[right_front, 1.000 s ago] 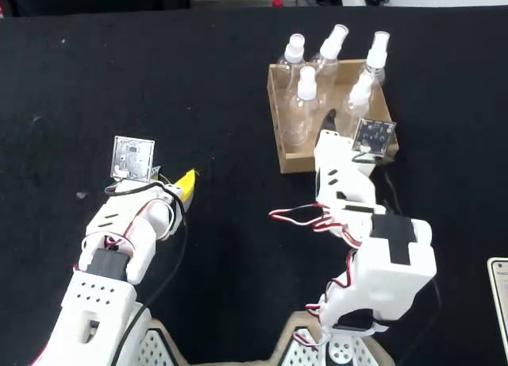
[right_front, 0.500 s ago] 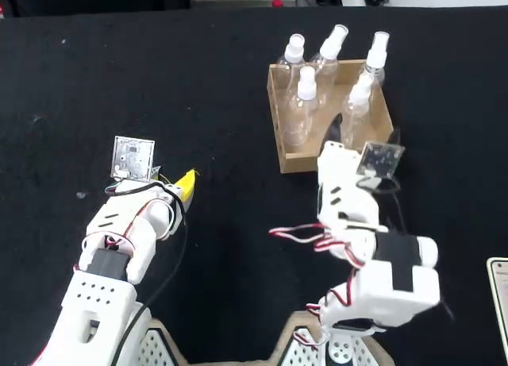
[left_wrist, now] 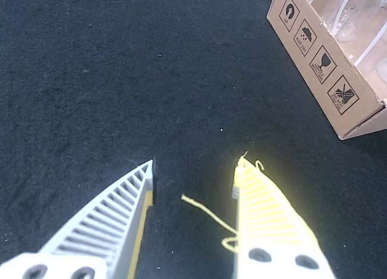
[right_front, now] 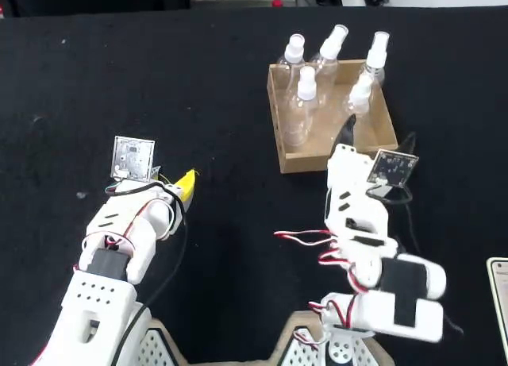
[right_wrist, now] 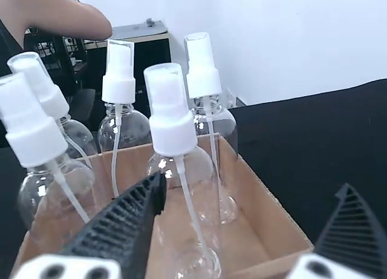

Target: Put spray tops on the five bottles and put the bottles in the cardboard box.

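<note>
While both arms sit over the matte black counter (right_front: 159,72), you see all five bottles (right_front: 302,108) standing inside the cardboard box (right_front: 300,159), on the right arm's side of the counter.

Bottles: clear plastic, round-shouldered, each capped with a white spray top (right_front: 295,47). Thin dip tubes run down inside them, as the right wrist view shows. At least one top leans off vertical.

Box: shallow, open-topped, plain brown board, with dark printed symbols along one outer wall in the left wrist view.

Your right end effector (right_wrist: 253,187) has black ribbed fingers tapering to points. They are spread wide and grip nothing, just at the box's near wall, with the nearest bottle beyond the gap.

Your left end effector (left_wrist: 195,164) pairs one white ribbed finger with one yellow. It is parted moderately and empty, above the counter and well apart from the box. A loose yellow thread (left_wrist: 205,209) trails from the yellow finger.

Counter surface shows fine pale specks.
</note>
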Available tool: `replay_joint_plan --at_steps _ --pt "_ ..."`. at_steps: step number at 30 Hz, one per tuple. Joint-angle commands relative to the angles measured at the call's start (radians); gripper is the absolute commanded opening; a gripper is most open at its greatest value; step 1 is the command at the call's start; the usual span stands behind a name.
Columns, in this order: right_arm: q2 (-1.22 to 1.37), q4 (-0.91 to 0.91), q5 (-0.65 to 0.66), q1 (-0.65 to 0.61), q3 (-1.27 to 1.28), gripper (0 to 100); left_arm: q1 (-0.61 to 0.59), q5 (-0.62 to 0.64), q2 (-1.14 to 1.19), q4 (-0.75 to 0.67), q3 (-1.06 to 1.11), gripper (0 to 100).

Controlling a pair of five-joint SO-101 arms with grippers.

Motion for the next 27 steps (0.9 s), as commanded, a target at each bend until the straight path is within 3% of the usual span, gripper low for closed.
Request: replay_joint_plan --at_steps 1,11,15,20,27 --pt "-0.134 0.098 0.008 0.021 0.015 37.8 -0.010 0.005 -0.017 -0.023 -0.005 21" --pt "-0.529 0.792 0.009 0.021 0.004 37.8 -0.010 0.005 -0.017 -0.023 -0.004 21" --pt "-0.707 0.985 0.009 0.015 0.050 37.8 -0.010 0.005 -0.017 -0.023 -0.004 21" --pt "-0.878 1.132 0.008 -0.003 0.137 37.8 -0.010 0.005 -0.017 -0.023 -0.004 21" --pt "-1.010 1.157 0.008 -0.011 0.229 37.8 -0.005 0.005 -0.017 -0.023 -0.004 21"
